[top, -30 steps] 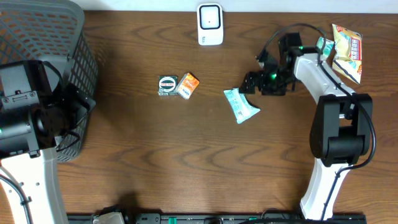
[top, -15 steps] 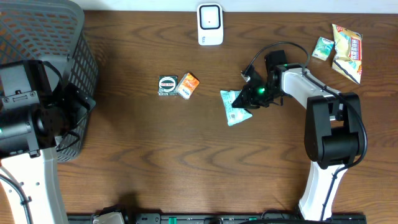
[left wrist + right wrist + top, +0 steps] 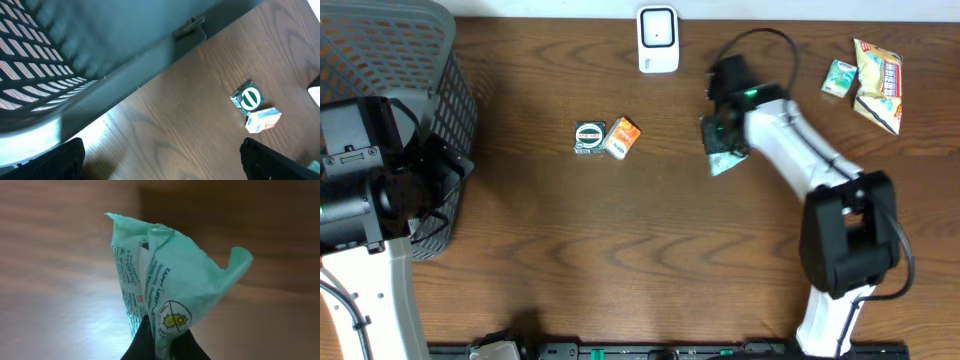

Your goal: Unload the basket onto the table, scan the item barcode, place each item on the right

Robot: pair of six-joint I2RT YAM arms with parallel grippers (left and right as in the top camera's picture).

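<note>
The item, a mint-green printed packet (image 3: 725, 152) (image 3: 170, 275), hangs crumpled from my right gripper (image 3: 163, 347), which is shut on its lower edge. In the overhead view the right gripper (image 3: 722, 128) holds it above the table, a little right of and below the white scanner (image 3: 658, 40) at the back edge. No barcode shows on the packet from here. My left gripper (image 3: 170, 162) stands open over bare wood beside the basket, with nothing between its fingers (image 3: 67, 159).
A grey mesh basket (image 3: 400, 60) (image 3: 75, 60) fills the far left. A small green round-logo pack (image 3: 590, 136) (image 3: 248, 97) and an orange pack (image 3: 621, 137) (image 3: 263, 120) lie mid-table. Two more snack packets (image 3: 839, 77) (image 3: 880, 75) lie at the back right.
My right gripper closed on the mint-green packet and lifted it slightly off the table. The left arm has not moved.
</note>
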